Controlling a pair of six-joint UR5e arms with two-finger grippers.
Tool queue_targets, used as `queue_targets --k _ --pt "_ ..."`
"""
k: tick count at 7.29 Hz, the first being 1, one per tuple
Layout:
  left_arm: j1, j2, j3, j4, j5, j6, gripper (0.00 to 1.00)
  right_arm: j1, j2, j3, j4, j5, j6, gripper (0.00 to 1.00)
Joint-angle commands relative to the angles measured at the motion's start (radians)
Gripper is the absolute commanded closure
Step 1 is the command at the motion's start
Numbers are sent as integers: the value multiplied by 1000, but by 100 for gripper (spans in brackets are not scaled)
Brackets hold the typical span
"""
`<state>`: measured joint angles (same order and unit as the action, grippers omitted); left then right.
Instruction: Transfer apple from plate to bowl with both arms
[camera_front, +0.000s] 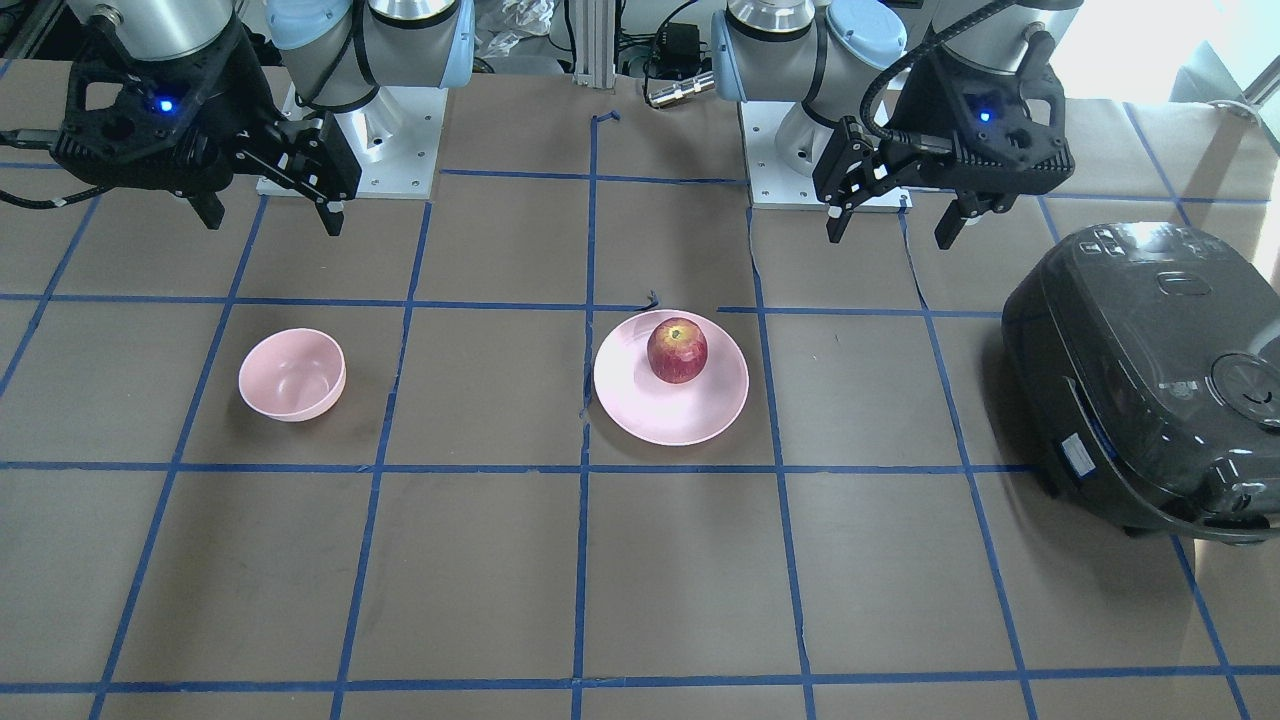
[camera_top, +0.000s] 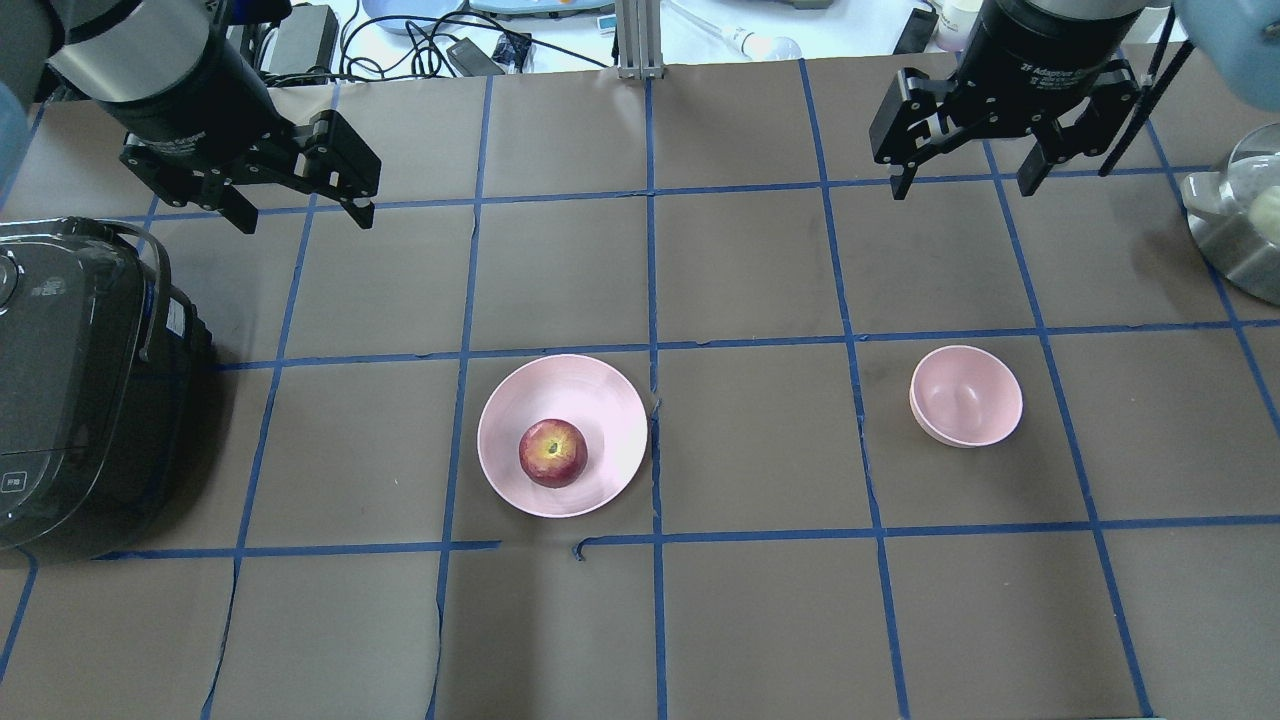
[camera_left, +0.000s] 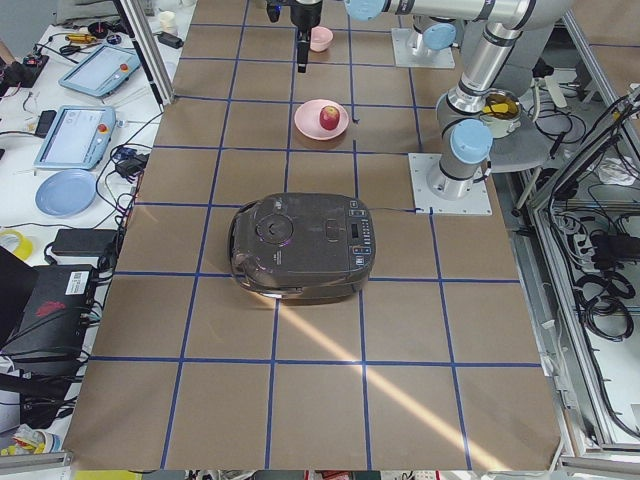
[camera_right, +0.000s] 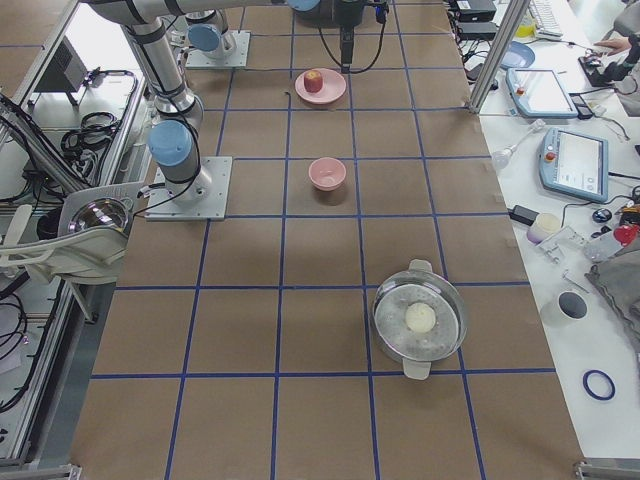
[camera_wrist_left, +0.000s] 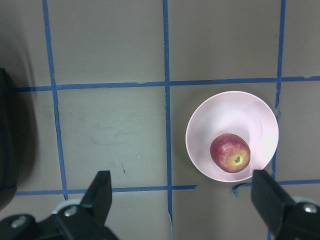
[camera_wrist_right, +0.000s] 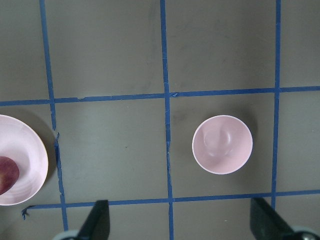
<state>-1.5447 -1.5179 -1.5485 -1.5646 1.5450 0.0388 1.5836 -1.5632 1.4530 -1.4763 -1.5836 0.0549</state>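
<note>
The red apple (camera_top: 553, 452) sits on the wide pink plate (camera_top: 600, 400) near the table's middle; both also show in the left wrist view, the apple (camera_wrist_left: 230, 153) on the plate (camera_wrist_left: 235, 110). The small pink bowl (camera_top: 966, 395) stands empty to the right, and shows in the right wrist view (camera_wrist_right: 222, 144). My left gripper (camera_top: 305, 215) hangs open and empty high above the table, back left of the plate. My right gripper (camera_top: 965, 187) hangs open and empty high above, behind the bowl.
A dark rice cooker (camera_top: 70, 390) stands at the table's left edge. A steel pot (camera_top: 1235, 225) with a pale round thing inside sits at the far right. Blue tape lines grid the brown table top (camera_top: 760, 270).
</note>
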Motion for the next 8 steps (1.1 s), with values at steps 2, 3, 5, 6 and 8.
queue_targets --k 2,3,5,6,8 --pt "0 5 -4 2 -6 3 0 3 2 6 -6 4 -1 0" --pt "0 5 -4 2 -5 3 0 1 2 7 -4 -12 -1 0" --pt "0 5 -7 2 -5 1 0 1 2 7 -10 -6 3 0" --pt "1 8 -5 2 -6 1 0 0 2 6 -10 -6 3 0" --pt "0 10 -7 2 -6 1 0 -2 3 4 -10 -12 3 0"
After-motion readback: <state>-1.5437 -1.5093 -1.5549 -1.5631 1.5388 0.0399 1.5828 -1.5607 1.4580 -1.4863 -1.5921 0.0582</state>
